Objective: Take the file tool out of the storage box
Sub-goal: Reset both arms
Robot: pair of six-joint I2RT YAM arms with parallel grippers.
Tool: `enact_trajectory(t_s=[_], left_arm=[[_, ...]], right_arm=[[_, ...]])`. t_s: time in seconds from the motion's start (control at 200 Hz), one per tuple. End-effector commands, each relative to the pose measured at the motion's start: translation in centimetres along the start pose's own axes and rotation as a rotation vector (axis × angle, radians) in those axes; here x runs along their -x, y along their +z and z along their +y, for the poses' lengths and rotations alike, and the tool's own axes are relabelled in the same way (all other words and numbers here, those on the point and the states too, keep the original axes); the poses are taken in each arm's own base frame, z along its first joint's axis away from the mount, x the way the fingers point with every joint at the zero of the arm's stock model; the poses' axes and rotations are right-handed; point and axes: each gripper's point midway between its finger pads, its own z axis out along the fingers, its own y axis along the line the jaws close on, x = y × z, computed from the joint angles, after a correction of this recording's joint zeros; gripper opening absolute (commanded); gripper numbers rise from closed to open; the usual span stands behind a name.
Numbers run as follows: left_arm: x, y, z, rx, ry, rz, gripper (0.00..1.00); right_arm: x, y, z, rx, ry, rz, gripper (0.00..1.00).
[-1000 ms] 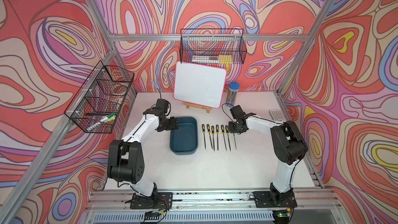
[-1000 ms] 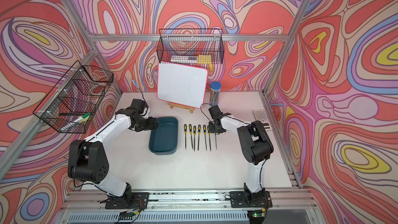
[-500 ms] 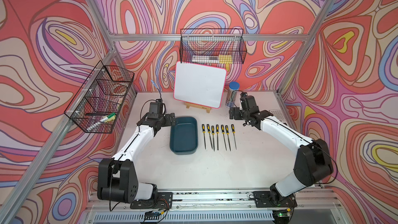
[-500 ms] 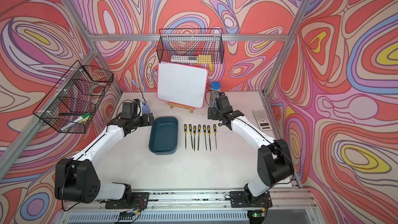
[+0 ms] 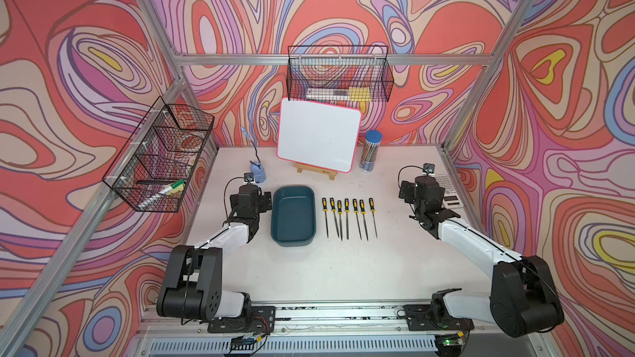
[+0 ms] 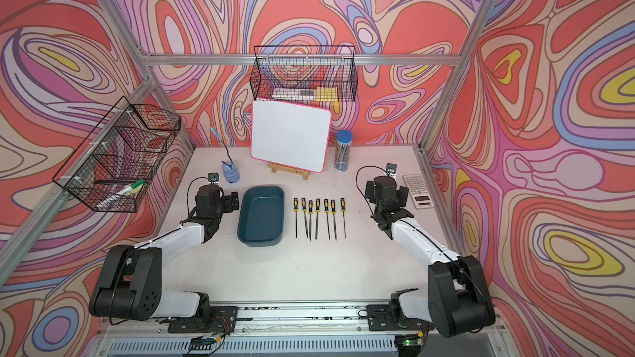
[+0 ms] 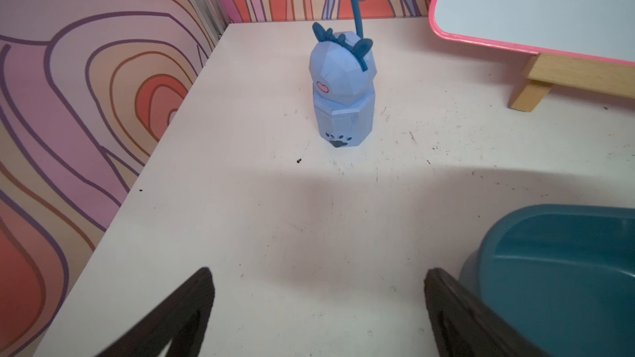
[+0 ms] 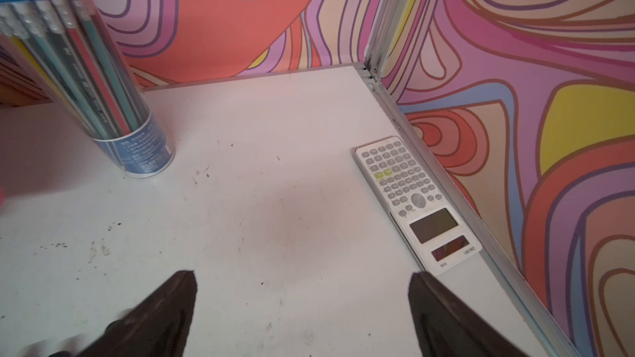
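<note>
The storage box is a dark teal tub left of the table's middle, with nothing inside it. Its corner shows in the left wrist view. Several file tools with black-and-yellow handles lie side by side on the table, right of the box. My left gripper hovers just left of the box, open, with only bare table between its fingers. My right gripper is far right of the files, beside the calculator, open and holding nothing.
A blue animal-shaped lamp stands behind the left gripper. A whiteboard on a wooden easel and a pencil tube stand at the back. A calculator lies by the right edge. Wire baskets hang on the walls.
The right gripper has left the right end of the file row and swung out to the right. The left gripper has drawn back from the box's rim. Both have opened wide.
</note>
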Motion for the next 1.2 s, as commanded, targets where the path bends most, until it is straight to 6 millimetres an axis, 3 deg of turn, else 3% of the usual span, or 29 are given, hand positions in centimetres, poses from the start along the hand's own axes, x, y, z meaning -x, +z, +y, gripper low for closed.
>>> enact_trajectory(t_s=[0.0, 0.23, 0.496, 0.556, 0.696, 1.192], left_arm=[[0.3, 0.1, 0.4, 0.018, -0.007, -0.124, 1.0], [-1.2, -0.1, -0.3, -0.022, -0.007, -0.198, 1.0], [-1.6, 0.2, -1.3, -0.066, 0.017, -0.187, 1.0], [-1.4, 0.2, -1.3, -0.069, 0.016, -0.194, 1.0], [-1.5, 0.2, -1.3, -0.071, 0.016, -0.192, 1.0], [-1.5, 0.2, -1.3, -0.071, 0.017, -0.192, 1.0]], right_arm=[[0.4, 0.7, -1.0, -0.021, 0.007, -0.114, 0.98], [-1.5, 2.2, 0.9, 0.066, 0.007, -0.297, 0.98], [-4.2, 3.0, 1.8, 0.166, 0.005, -0.292, 0.98], [-3.4, 3.3, 1.8, 0.162, 0.014, -0.313, 0.98], [-4.1, 4.5, 2.1, 0.165, -0.003, -0.233, 0.98], [-3.9, 5.4, 2.3, 0.197, 0.007, -0.206, 0.98]])
